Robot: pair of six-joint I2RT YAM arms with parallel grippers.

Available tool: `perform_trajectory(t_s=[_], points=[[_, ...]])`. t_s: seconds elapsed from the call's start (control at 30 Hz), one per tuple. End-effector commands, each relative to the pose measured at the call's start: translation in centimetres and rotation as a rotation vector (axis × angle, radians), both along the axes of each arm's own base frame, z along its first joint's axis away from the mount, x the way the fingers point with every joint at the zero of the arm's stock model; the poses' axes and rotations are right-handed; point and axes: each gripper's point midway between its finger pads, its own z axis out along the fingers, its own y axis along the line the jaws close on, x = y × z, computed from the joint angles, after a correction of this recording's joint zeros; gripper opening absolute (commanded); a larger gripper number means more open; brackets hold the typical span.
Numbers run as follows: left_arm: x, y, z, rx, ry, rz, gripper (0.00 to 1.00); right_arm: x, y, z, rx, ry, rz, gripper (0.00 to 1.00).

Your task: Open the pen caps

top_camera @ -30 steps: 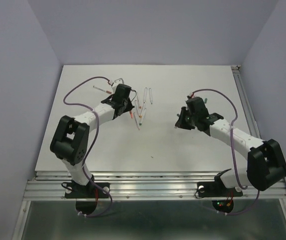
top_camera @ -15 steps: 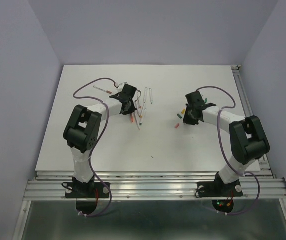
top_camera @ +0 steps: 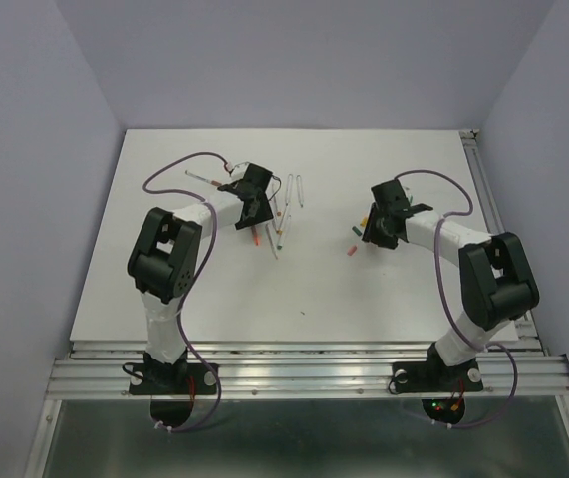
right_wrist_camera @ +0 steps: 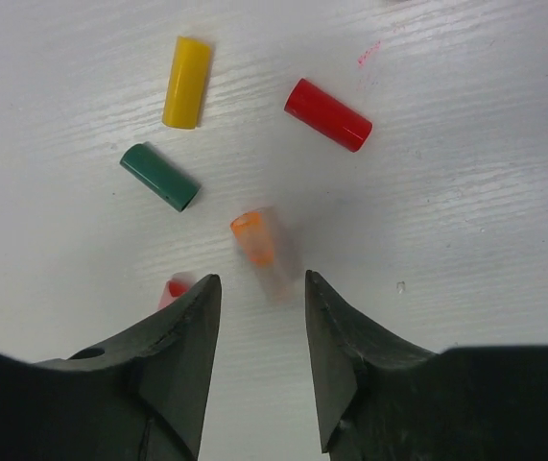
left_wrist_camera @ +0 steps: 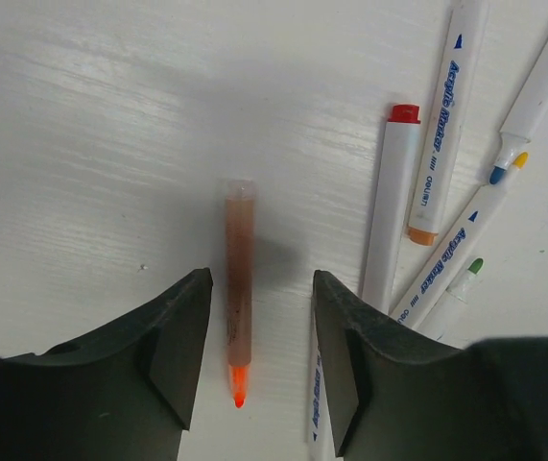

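Note:
In the left wrist view my left gripper point(left_wrist_camera: 260, 284) stands open above the table. An uncapped orange pen point(left_wrist_camera: 237, 288) lies blurred between its fingers, tip toward me, touching neither. Several white pens point(left_wrist_camera: 393, 206) lie to its right. My right gripper point(right_wrist_camera: 262, 280) is open too. A blurred orange pen cap point(right_wrist_camera: 254, 238) sits just ahead of its fingertips, free of them. Yellow point(right_wrist_camera: 187, 82), green point(right_wrist_camera: 159, 177) and red point(right_wrist_camera: 328, 114) pen caps lie beyond it. Another reddish cap point(right_wrist_camera: 171, 288) is half hidden by the left finger. From above, left gripper point(top_camera: 255, 207) and right gripper point(top_camera: 375, 235) are far apart.
The white table point(top_camera: 294, 289) has purple walls on three sides. A metal rail point(top_camera: 488, 199) runs along its right edge. A lone pen point(top_camera: 202, 179) lies behind my left arm, under its purple cable.
Both grippers have opened. The left one let the orange pen drop beside the other pens, and the right one let the orange cap drop among the loose caps.

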Motion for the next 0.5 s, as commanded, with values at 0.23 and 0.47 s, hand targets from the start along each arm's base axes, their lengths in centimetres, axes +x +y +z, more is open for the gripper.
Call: perform_trajectory(t_s=[0.23,0.47], points=[[2.8,2.8,9.4,-0.028,-0.186,0.088,0.83,1.5,-0.2,8.8,0.05,-0.229,-0.02,0.73],[5.4,7.0,10.4,-0.033,-0.204,0.171,0.94,0.9,-0.8,9.5,0.032,-0.259,-0.018,1.0]])
